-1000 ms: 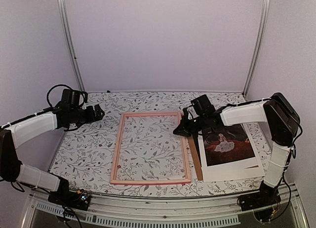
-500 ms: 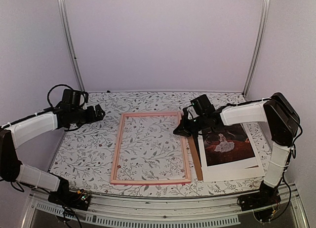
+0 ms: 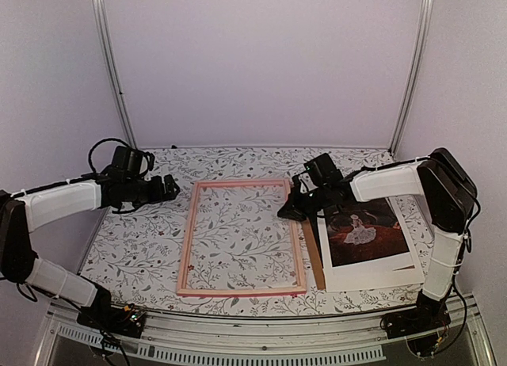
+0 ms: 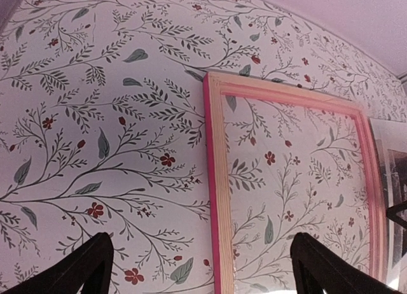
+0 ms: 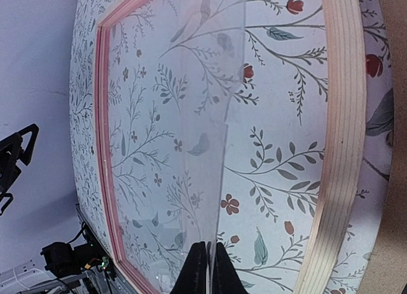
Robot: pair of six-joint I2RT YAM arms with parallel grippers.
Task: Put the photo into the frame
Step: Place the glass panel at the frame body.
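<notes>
Overhead view: a pink frame [image 3: 186,239] lies flat in the middle of a floral-patterned worktop [image 3: 135,239], its long axis running from the near edge to the far edge. The photo [image 3: 364,227] lies just right of the frame and not in it, parallel to it, with its pale band at the near end and the whitish figure's head toward the far end. It rests on a white board [image 3: 372,275]. A strip of brown backing [image 3: 315,259] shows between the board and the frame. The left gripper [image 3: 170,188] hangs left of the frame's far-left corner. The right gripper [image 3: 287,210] sits at the frame's far-right corner.

Left wrist view: the left gripper [image 4: 200,272] is spread wide and holds nothing, above the frame's [image 4: 216,198] left rail.

Right wrist view: the right gripper [image 5: 205,268] is pinched together, apparently on the edge of a clear pane [image 5: 191,116] over the frame's [image 5: 340,147] opening.
</notes>
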